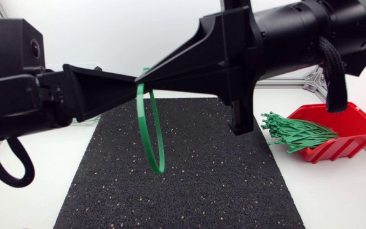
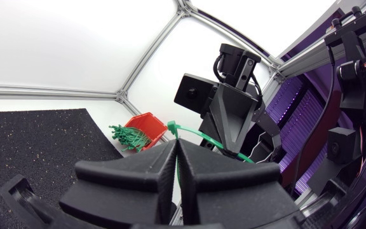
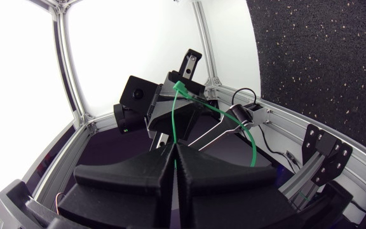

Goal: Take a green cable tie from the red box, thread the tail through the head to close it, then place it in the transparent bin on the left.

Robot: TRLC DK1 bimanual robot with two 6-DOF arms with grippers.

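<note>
A green cable tie [image 1: 158,166] hangs as a loop above the black mat, held up close under the head camera. My left gripper [image 1: 132,79] and right gripper [image 1: 143,76] meet tip to tip at the top of the loop, each shut on the tie. In the left wrist view the tie [image 2: 199,135] runs from my left gripper [image 2: 177,156] to my right gripper [image 2: 230,149] just ahead. In the right wrist view one strand [image 3: 173,127] rises from my right gripper [image 3: 175,152] towards my left gripper [image 3: 170,95]. The transparent bin is partly in the head view, behind my left gripper.
The red box [image 1: 354,124] stands at the right, with a bundle of green ties [image 1: 297,132] sticking out over its near edge. A black speckled mat [image 1: 202,184] covers the middle of the white table, below the raised arms.
</note>
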